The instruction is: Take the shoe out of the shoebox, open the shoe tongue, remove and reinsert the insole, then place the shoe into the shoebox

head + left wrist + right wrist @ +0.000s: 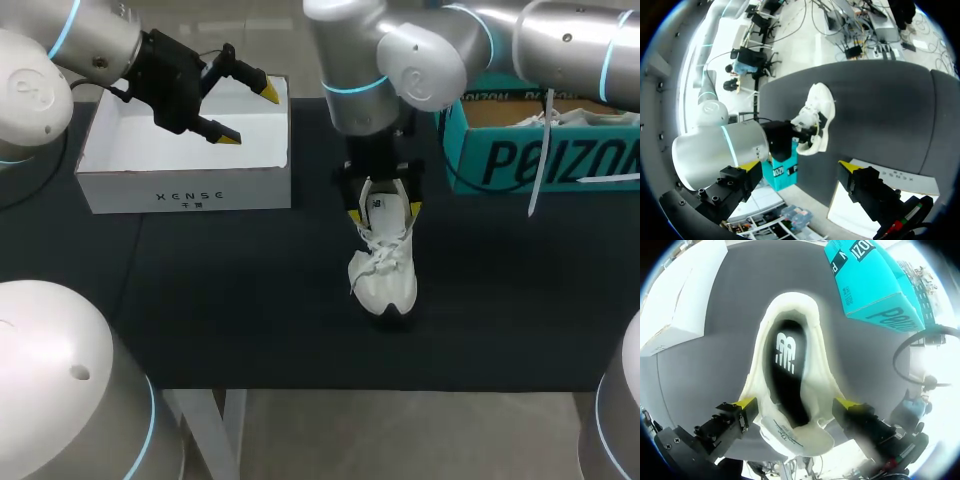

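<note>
- Your right pincer (384, 212) is open over the white shoe (385, 270), with one yellow tip against each side of its opening.
- Bare dark surface (200, 300) lies open on every side of the shoe. The toe reaches past the fingertips toward the surface's edge and stops short of it.
- You cannot tell whether the sole is resting on the surface or is lifted off it.
- Between the right fingers, the shoe's padded collar is pale and soft-looking. A dark insole (787, 365) with a white mark lies flat inside, and the tongue (790, 432) folds back under the pincer.
- A teal cardboard box (520, 160) stands near one side of the right pincer. Something white lies in it, with a strap from your right arm hanging in front of its wall.
- The white shoebox (185, 190) sits well apart on the other side, rectangular and open-topped.
- Your left pincer (250, 115) hangs over the white shoebox's rim, its fingers spread apart and gripping nothing.
</note>
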Motion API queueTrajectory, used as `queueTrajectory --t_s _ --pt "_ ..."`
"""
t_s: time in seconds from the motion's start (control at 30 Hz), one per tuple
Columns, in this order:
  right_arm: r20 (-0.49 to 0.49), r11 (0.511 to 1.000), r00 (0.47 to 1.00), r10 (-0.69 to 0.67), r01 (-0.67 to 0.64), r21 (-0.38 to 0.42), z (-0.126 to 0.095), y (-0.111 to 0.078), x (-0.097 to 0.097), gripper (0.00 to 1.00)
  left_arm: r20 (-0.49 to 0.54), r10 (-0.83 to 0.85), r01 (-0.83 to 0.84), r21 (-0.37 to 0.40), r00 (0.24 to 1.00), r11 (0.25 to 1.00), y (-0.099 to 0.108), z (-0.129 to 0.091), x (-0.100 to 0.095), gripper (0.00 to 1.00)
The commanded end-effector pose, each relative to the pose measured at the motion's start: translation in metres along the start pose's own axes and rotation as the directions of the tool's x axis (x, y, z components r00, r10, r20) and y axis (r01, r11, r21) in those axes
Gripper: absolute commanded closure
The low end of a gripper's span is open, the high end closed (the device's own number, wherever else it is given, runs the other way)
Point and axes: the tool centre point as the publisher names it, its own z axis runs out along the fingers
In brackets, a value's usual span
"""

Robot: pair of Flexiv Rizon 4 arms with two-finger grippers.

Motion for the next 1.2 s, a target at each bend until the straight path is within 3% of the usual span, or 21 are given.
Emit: queueTrajectory --t_s 0.03,0.3,0.5,0.53,0.57,0.6,0.63,0.93,1.2 --pt "0.006 1.000 1.000 0.000 0.000 -0.012 -0.006 -0.006 -0.002 0.00 -0.002 0.001 -0.001 -0.001 1.000 1.000 0.000 0.000 0.000 0.00" --pt "0.015 1.000 1.000 -0.004 0.003 0.011 -0.008 -0.032 -0.003 0.00 -0.002 0.001 -0.001 -0.001 1.000 1.000 0.000 0.000 0.000 0.00" --pt "0.021 1.000 1.000 -0.003 0.003 0.009 -0.022 -0.053 -0.005 0.00 -0.002 0.001 -0.001 -0.001 1.000 1.000 0.000 0.000 0.000 0.00" --pt "0.022 1.000 1.000 0.007 -0.007 0.006 -0.024 -0.056 -0.007 0.18 -0.002 0.001 -0.001 -0.001 1.000 1.000 0.000 0.000 0.000 0.00" --pt "0.022 1.000 1.000 0.010 -0.010 0.005 -0.026 -0.057 -0.007 0.55 -0.002 0.001 -0.001 -0.001 1.000 1.000 0.000 0.000 0.000 0.00" --pt "0.019 1.000 1.000 0.012 -0.012 0.001 -0.027 -0.058 -0.008 0.72 -0.002 0.001 -0.001 -0.001 1.000 1.000 0.000 0.000 0.000 0.00" --pt "0.018 1.000 1.000 0.011 -0.011 -0.003 -0.028 -0.059 -0.008 1.00 -0.002 0.001 -0.001 -0.001 1.000 1.000 0.000 0.000 0.000 0.00" --pt "-0.027 1.000 1.000 0.000 0.000 -0.011 -0.022 -0.054 0.000 1.00 -0.002 0.001 -0.001 -0.001 1.000 1.000 0.000 0.000 0.000 0.00" --pt "0.043 0.999 0.999 -0.012 0.014 -0.047 -0.012 -0.030 -0.007 1.00 -0.002 0.001 -0.001 -0.001 1.000 1.000 0.000 0.000 0.000 0.00"
